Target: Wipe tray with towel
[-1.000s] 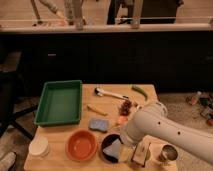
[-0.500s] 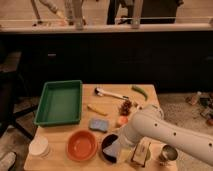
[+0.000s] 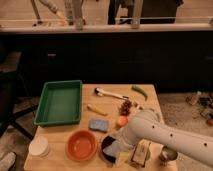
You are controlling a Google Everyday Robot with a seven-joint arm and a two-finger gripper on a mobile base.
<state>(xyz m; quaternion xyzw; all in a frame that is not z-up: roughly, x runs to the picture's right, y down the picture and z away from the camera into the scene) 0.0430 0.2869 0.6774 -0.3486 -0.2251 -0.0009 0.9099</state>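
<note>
My claw hangs low, well to the right of the tray and nearer the camera than it. It is spread wide and holds nothing that I can make out. The towel lies bunched just beneath it on a dark round dish, so it too is right of the tray and nearer.

I see several ways this could go wrong. My own arm hides most of the cloth, so I may close on a single fold and lose it on the lift. I may also pinch the dish rim along with the cloth and drag the dish. The blue sponge sits just right of the tray's near corner, and its colour is close enough to be taken for the cloth. The orange bowl lies just below that same corner, on my likely path, so a trailing end of cloth could catch it. The tray looks like light plastic with nothing bracing it, and a hard wipe could push it toward the table's left edge, which it sits close to.

The surface is a pale wooden table, with small food and utensils scattered to the right of the tray. Behind the tray run dark cabinet fronts under a rail. The floor to the right is pale, and something dark, perhaps a chair, stands to the tray's left.
</note>
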